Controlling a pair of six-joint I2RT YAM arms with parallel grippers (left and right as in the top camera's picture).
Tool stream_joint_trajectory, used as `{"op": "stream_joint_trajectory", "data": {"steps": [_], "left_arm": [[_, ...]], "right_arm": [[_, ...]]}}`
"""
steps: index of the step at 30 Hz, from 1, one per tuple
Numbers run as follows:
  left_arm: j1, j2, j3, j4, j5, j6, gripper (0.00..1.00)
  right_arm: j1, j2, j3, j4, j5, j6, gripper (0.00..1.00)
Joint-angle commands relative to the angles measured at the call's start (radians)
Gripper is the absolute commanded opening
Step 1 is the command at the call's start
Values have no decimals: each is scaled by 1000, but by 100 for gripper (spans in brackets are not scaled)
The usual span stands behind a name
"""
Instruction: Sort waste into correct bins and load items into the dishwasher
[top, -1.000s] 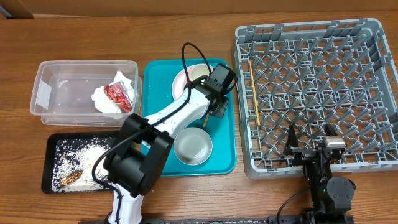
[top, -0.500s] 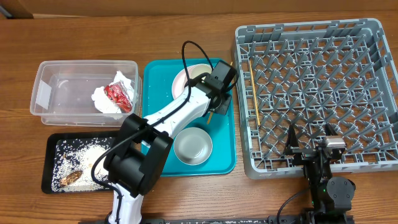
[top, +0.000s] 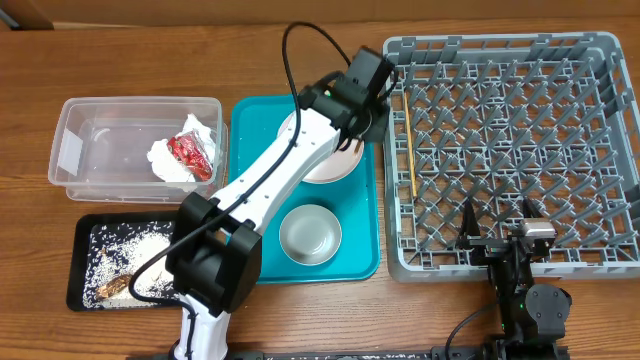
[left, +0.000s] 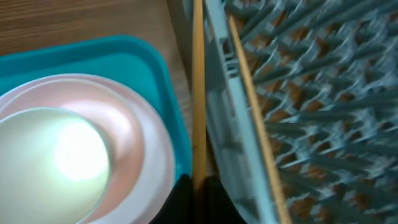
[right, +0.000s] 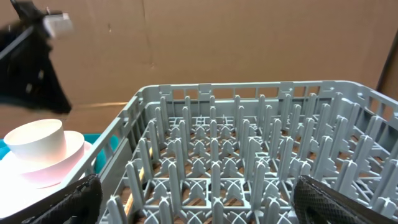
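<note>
The grey dish rack (top: 600, 60) sits right of the teal tray (top: 365, 250), which bears the pink plate (left: 143, 143). One chopstick (top: 409, 150) lies inside the rack (near its left wall). The left pincer (left: 198, 186) clamps the other chopstick (left: 198, 93) beside that wall; the right pincer (top: 497, 218) gapes wide, empty, at the rack's near edge.

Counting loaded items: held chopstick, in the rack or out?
Out. Left wrist view shows the chopstick pinched in the left gripper, running just outside the rack, beside the teal tray; the other chopstick lies inside.
</note>
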Motion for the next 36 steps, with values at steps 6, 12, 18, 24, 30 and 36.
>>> {"op": "stream_joint_trajectory", "data": {"steps": [6,12,18,24,30,36], "left_arm": [[-30,-18,52,55,113,-305,4],[-60,-18,52,33,108,-304,4],[-74,-17,37,34,60,-334,4],[-118,-4,-45,76,-78,-462,4],[-153,39,-58,123,-75,-462,8],[-164,60,-58,125,-75,-458,19]], "right_arm": [[-2,-11,-10,6,-2,-1,100],[-2,-11,-10,6,-2,-1,100],[-2,-11,-10,6,-2,-1,100],[-2,-11,-10,6,-2,-1,100],[-2,-11,-10,6,-2,-1,100],[-2,-11,-10,6,-2,-1,100]]}}
